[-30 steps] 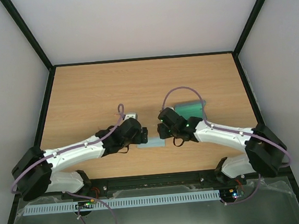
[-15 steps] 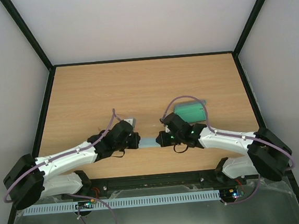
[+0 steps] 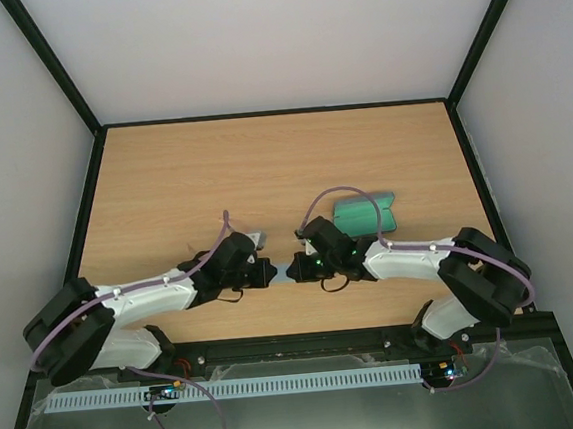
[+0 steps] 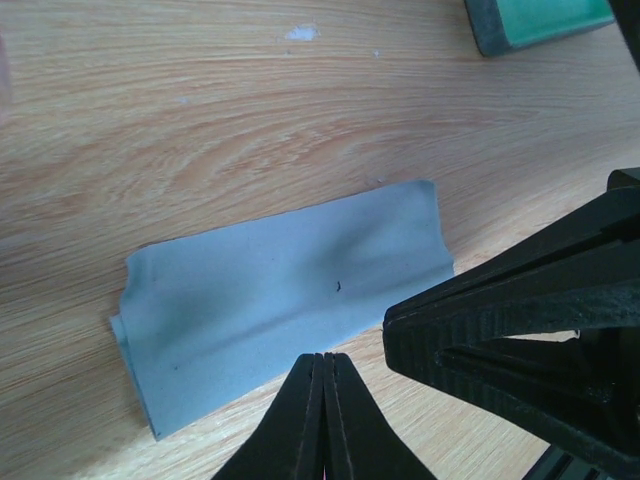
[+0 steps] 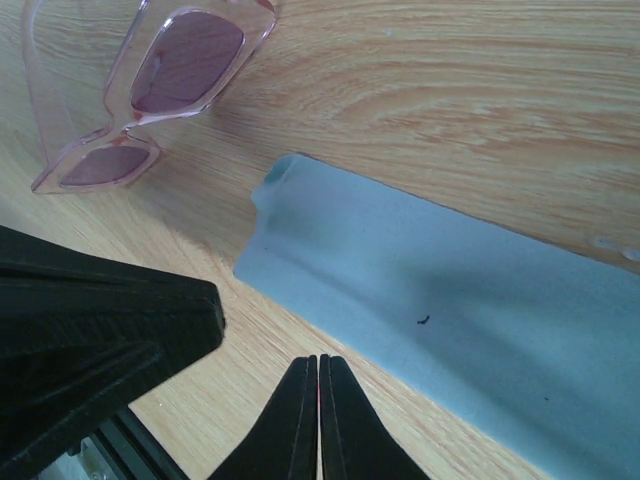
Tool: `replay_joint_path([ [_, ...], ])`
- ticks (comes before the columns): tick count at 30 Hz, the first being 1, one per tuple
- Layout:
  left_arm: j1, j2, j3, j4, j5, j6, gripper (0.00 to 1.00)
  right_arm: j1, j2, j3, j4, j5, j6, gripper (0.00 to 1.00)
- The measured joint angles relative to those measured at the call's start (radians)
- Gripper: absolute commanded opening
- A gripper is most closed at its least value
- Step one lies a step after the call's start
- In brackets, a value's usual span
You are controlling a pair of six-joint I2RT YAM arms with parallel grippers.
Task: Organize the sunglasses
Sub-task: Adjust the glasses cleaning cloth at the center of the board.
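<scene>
The sunglasses (image 5: 150, 80), pink translucent frame with tinted lenses, lie on the table just beyond the cloth; in the top view only a bit of the sunglasses (image 3: 255, 239) shows behind my left wrist. A light-blue cloth (image 4: 285, 300) lies folded into a strip between the two grippers. My left gripper (image 4: 325, 360) is shut, its tips at the cloth's near edge with nothing between them. My right gripper (image 5: 318, 362) is shut too, over bare wood a little short of the cloth (image 5: 450, 330). The two grippers face each other, left gripper (image 3: 269, 272) and right gripper (image 3: 293, 267).
An open grey-blue case (image 3: 364, 215) with green lining lies behind my right arm; a corner of the case (image 4: 535, 20) shows in the left wrist view. The wooden table (image 3: 262, 166) is walled at the sides, with a black rail along its near edge.
Both grippers have gone from open to shut. Both arms have shifted toward the near edge, and less of the cloth now shows between them.
</scene>
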Motion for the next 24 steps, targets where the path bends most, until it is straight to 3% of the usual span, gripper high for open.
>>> replay_joint_path([
  [13, 0.000, 0.131, 0.005, 0.077, 0.033, -0.002, 0.02, 0.000, 0.068, 0.005, 0.037, 0.000, 0.011, 0.04],
  [24, 0.000, 0.150, -0.006, 0.085, 0.008, 0.001, 0.02, -0.001, 0.123, 0.015, 0.058, -0.001, 0.011, 0.03],
])
